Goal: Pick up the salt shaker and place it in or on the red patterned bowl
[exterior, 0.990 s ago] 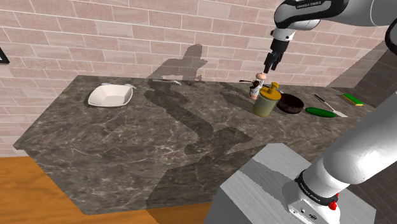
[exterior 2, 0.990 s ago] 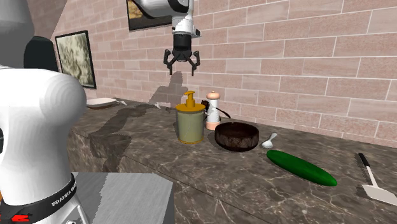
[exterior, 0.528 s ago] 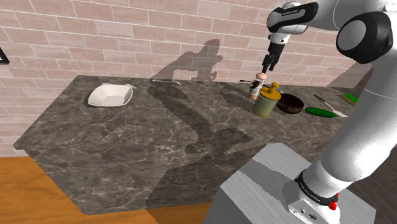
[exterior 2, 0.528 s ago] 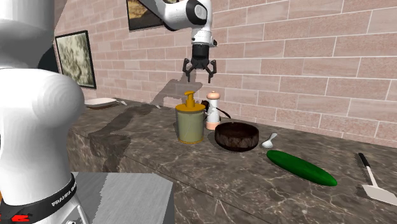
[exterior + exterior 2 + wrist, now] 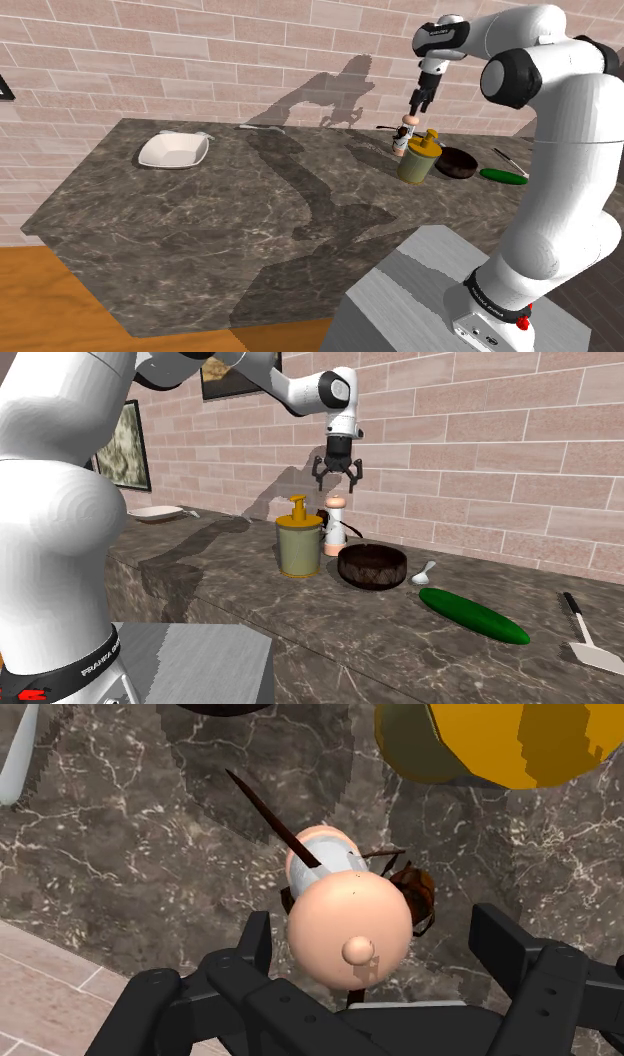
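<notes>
Currently the hand [image 5: 338, 483], opened wide, hangs directly above the salt shaker [image 5: 335, 524] to straddle its rounded cap; the dark bowl [image 5: 372, 571] stands near, toward the second exterior view's right

Arm [image 5: 570, 150] stretched forward, jaws apart, pointing down.

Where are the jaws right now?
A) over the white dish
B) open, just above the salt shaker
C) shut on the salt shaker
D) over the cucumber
B: the second exterior view has the open jaws just above the salt shaker, and the wrist view shows them apart on either side of its top, not touching it.
</notes>
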Available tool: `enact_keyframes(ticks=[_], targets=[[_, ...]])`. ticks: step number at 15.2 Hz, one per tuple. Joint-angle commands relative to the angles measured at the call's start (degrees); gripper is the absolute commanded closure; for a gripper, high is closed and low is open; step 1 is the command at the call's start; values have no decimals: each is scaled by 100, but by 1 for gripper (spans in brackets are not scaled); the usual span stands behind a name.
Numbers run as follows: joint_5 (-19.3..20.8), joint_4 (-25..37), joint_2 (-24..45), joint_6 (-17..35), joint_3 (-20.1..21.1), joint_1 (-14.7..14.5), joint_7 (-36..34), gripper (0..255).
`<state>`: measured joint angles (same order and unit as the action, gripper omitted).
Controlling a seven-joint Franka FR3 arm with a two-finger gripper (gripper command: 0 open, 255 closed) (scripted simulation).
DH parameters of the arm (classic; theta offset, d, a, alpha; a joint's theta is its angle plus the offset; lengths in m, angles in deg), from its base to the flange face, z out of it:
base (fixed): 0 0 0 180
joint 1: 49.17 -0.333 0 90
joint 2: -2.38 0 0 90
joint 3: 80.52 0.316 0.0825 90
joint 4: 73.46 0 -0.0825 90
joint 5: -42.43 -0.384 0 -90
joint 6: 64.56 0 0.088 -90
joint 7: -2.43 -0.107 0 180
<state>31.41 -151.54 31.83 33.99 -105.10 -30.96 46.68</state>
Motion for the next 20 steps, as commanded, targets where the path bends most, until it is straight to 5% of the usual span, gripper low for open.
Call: enact_keyframes(ticks=[1, 13, 14, 20], targets=[[-27, -65, 67, 128, 12, 14, 24, 0], [-43, -413, 73, 475, 24, -23, 47, 0], [-43, -413, 73, 475, 24, -23, 47, 255], [-44, -413, 74, 476, 24, -23, 47, 255]])
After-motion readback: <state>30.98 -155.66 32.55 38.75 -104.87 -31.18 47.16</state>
